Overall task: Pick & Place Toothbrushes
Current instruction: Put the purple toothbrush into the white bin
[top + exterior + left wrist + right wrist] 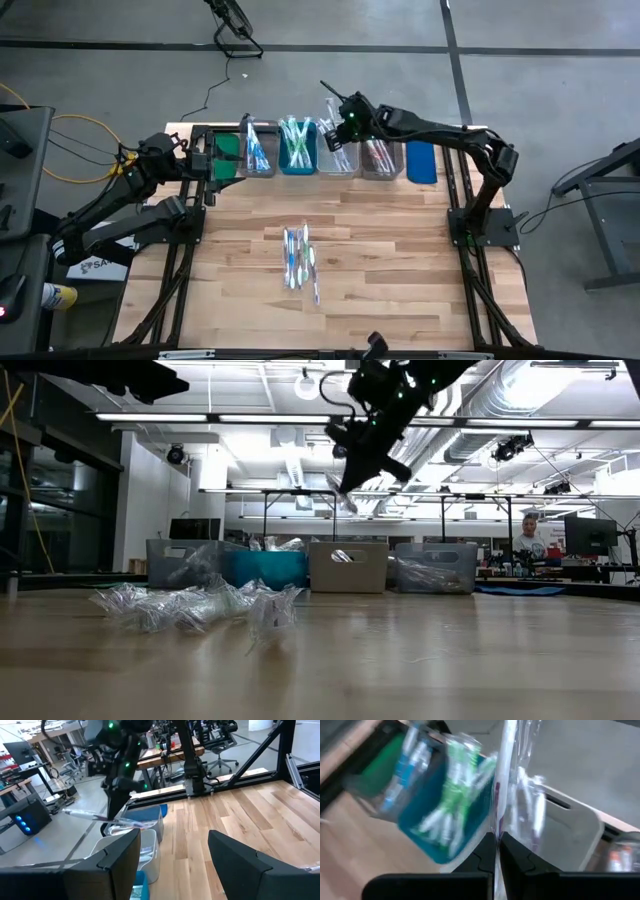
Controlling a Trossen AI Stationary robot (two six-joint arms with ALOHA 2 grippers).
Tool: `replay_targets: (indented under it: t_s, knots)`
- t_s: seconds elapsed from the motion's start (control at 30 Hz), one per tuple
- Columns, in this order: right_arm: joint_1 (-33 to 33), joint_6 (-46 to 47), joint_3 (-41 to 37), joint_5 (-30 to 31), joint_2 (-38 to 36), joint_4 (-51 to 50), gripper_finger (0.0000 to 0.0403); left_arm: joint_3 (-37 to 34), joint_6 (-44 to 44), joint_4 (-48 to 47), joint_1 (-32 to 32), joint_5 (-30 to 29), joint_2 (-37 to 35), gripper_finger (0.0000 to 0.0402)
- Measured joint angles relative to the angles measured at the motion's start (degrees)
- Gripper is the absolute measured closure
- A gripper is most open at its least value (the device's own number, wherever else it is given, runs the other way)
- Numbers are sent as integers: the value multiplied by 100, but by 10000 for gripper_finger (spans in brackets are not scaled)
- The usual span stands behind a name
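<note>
— Toothbrushes, where are they? Start with the big things.

— The table (400,290) first, pale wood. Along its far edge sits a row of bins: green (227,152), grey (260,150), teal (298,148), clear (338,155), a second grey (378,160), with a flat blue piece (421,162) at the end.

— And the arms?

— The right arm (470,150) reaches over that row. Its right gripper (340,122) hangs above the clear bin, jaws pinched tight on one wrapped toothbrush (509,765), which sticks out sideways from the fingertips past that bin's back edge.

— The other one?

— The left gripper (172,855) waits beside the green bin, well off to the side of the right one, fingers spread wide and holding nothing.

— The remaining brushes?

— A loose pile (300,258) lies mid-table, nearer the front than either gripper. More are already sorted: blue ones in the first grey bin, green ones (455,805) in the teal, just beside the right gripper.

— Anyone about?

— A person (527,540) in the room behind, far off.
</note>
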Motion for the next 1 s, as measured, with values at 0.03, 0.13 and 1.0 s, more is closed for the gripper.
replay_targets:
  t_s: [0.03,0.13,1.0]
  knots:
    - [-53,-90,-5,-52,40,-18,398,0,0,0,0,0,0,174]
    - [-164,-335,-5,-141,147,61,398,0,0,0,0,0,0,174]
    - [-343,-344,-5,-349,1048,-41,360,0,-1,-4,0,11,0,174]
